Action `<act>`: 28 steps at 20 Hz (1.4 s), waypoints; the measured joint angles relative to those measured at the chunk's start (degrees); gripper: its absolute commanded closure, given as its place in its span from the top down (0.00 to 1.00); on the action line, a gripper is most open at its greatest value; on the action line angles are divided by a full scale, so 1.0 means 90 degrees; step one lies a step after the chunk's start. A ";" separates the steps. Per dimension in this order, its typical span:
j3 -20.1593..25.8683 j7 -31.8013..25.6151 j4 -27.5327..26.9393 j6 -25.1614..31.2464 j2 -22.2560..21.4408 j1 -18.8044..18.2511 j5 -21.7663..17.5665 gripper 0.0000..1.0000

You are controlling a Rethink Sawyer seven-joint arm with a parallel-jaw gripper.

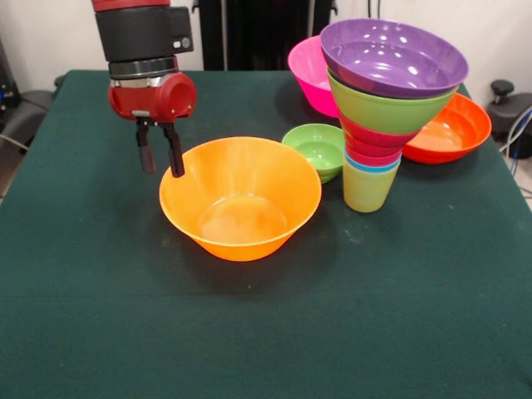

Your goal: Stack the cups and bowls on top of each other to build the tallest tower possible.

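The gripper (160, 158) fingers (176, 160) hang slightly spread, empty (just beside the big orange bowl's (240, 199) rim).

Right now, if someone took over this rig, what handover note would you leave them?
Gripper: open, holding nothing, hanging at the big orange bowl's rim on the picture's left.
Tower: yellow-green cup lowest, then a blue cup rim, red pieces, lime green bowl, purple bowl on top.
Done: those pieces are stacked.
Left: the big orange bowl, small green bowl, pink bowl and red-orange bowl sit loose on the table.
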 measured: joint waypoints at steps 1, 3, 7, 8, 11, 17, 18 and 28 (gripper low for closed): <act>-0.0001 0.0000 0.0000 0.0000 0.0016 -0.0001 -0.0001 1.00; -0.0001 0.0000 0.0000 0.0000 0.0055 -0.0001 -0.0003 1.00; -0.0002 0.0000 -0.0001 -0.0002 0.0168 0.0000 -0.0003 1.00; -0.0003 0.0000 -0.0001 -0.0003 0.0184 0.0000 -0.0004 1.00; -0.0031 0.0000 -0.0017 -0.0042 0.0255 -0.0001 -0.0001 1.00; -0.0127 0.0000 -0.0059 -0.0204 0.0389 -0.0001 -0.0001 1.00; -0.0142 0.0000 -0.0060 -0.0220 0.0403 0.0000 -0.0001 1.00; -0.0378 0.0000 -0.0062 -0.0305 0.0649 0.0005 -0.0001 1.00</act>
